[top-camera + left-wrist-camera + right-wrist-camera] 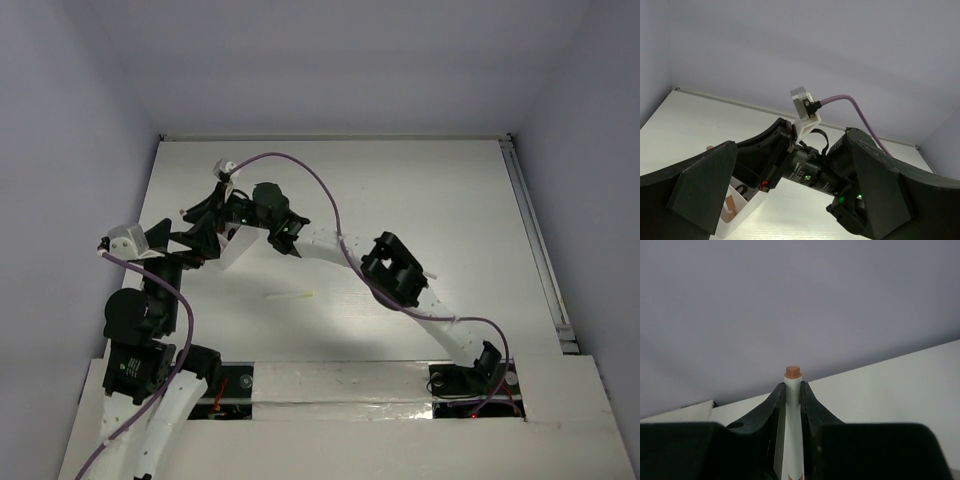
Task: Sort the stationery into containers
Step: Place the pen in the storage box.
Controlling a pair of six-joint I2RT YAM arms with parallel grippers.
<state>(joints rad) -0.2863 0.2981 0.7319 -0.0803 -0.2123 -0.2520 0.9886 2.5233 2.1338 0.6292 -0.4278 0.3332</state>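
The right gripper (792,390) is squeezed tight on a thin white pen-like stick (792,435) with an orange-pink tip (793,372). The stick sits right between the two black fingers, and its tip pokes out just past them. The right arm stretches across the white table (430,190) to the left side. There the gripper hangs over the white see-through plastic box (742,209). A small pinkish piece (730,207) lies in one part of the box. The left gripper (790,141) is near the box too. Its fingers are wide apart, with nothing in them. Another thin pale stick (290,297) lies flat on the table, well apart from both grippers.
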